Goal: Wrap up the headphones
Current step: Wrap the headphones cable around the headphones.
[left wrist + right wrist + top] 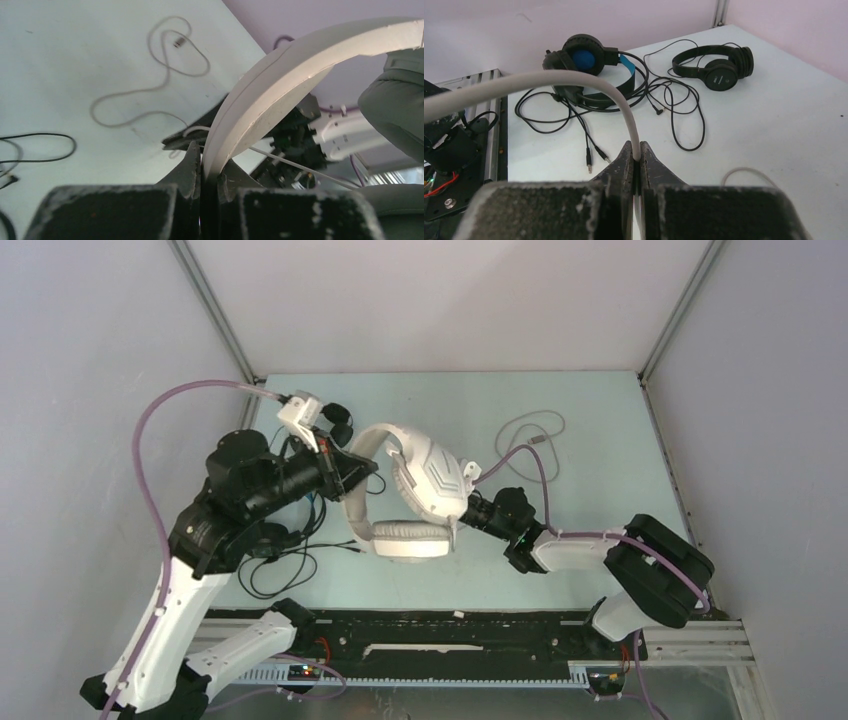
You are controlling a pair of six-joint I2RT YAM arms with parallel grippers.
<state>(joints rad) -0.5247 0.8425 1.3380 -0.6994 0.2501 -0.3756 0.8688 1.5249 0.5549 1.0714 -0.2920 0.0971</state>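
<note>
The white headphones [418, 490] are lifted at the table's middle. My left gripper [360, 468] is shut on their white headband [280, 75], which rises in an arc from between the jaws [210, 167]. My right gripper [472, 502] sits just right of the ear cup and is shut on the pale cable [549, 80], pinched at the fingertips [637, 156]. The rest of that cable lies in loose loops [530, 435] on the table. The bulkier black headphones with a blue-lined headband [584, 62] and the slim black headphones [716, 65] lie flat beyond.
Black cables [674, 110] trail tangled from both black headsets, with plugs [589, 160] lying loose on the table. More black cable [280, 560] lies under my left arm. Grey walls close in three sides, and a black rail [450, 630] runs along the near edge.
</note>
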